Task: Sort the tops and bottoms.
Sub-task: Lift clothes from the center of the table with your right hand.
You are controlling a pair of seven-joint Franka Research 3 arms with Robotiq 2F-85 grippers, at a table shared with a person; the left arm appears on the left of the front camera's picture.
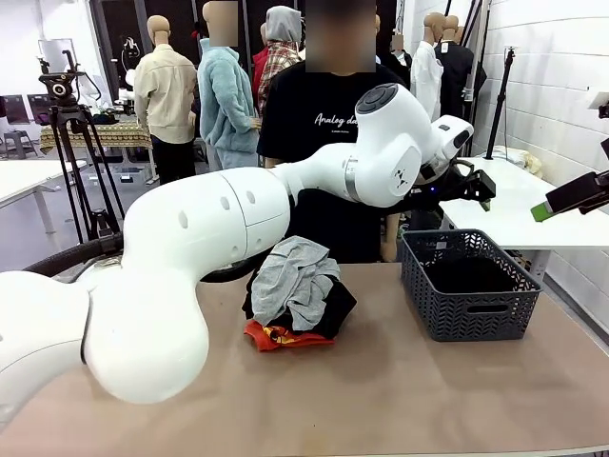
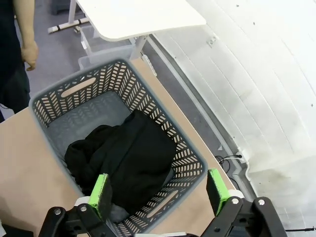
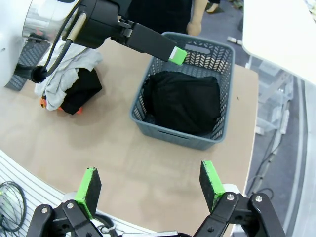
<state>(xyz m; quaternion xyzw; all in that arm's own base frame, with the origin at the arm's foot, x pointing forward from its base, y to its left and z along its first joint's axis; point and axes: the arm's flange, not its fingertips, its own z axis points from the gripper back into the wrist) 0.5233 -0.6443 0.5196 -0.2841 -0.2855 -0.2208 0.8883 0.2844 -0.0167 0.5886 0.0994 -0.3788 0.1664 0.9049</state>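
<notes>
A light grey top (image 1: 297, 276) lies crumpled on a pile at the table's middle. Under it are a black garment (image 1: 333, 309) and the orange-red top (image 1: 274, 335), whose edge pokes out at the front. Another black garment (image 2: 126, 160) fills the grey basket (image 1: 468, 319) at the right. My left gripper (image 2: 159, 193) hangs open and empty right above that basket, reaching across from the left (image 1: 476, 186). My right gripper (image 3: 150, 183) is open and empty, high over the table's near right part, and one finger (image 1: 569, 196) shows at the right edge.
A person in a black lettered T-shirt (image 1: 328, 124) stands at the far side, one hand (image 2: 29, 53) hanging near the basket. A white side table (image 1: 533, 205) stands beyond the basket. The tabletop (image 1: 400, 390) is bare in front of the pile and basket.
</notes>
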